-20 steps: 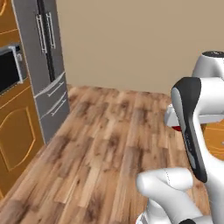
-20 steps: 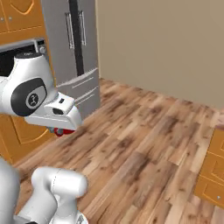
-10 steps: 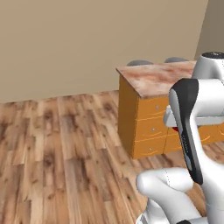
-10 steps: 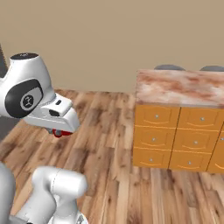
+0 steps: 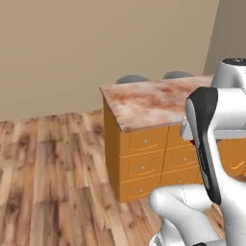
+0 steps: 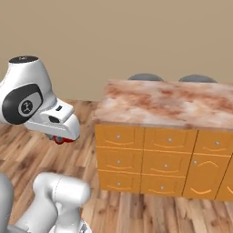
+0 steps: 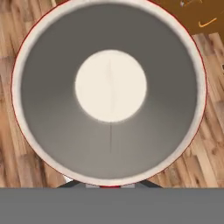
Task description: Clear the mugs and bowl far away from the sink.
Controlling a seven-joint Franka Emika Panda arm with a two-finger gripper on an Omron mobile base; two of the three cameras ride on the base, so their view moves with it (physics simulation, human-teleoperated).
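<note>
Tool (image 6: 60,139) hangs low, gripping red mug (image 7: 109,92) (mouth toward camera).

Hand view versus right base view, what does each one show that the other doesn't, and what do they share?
The hand view alone looks straight down into the red mug: pale floor, grey shaded wall, thin red rim. The right base view alone shows the island's marble top, two grey stool tops behind it, and the beige wall. Both share the wooden floor and a bit of red mug under the hand.

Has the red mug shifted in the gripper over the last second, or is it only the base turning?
No visible shift. The red mug sits under the same white hand housing as before; only the background swung from fridge to island, so the base turned.
</note>
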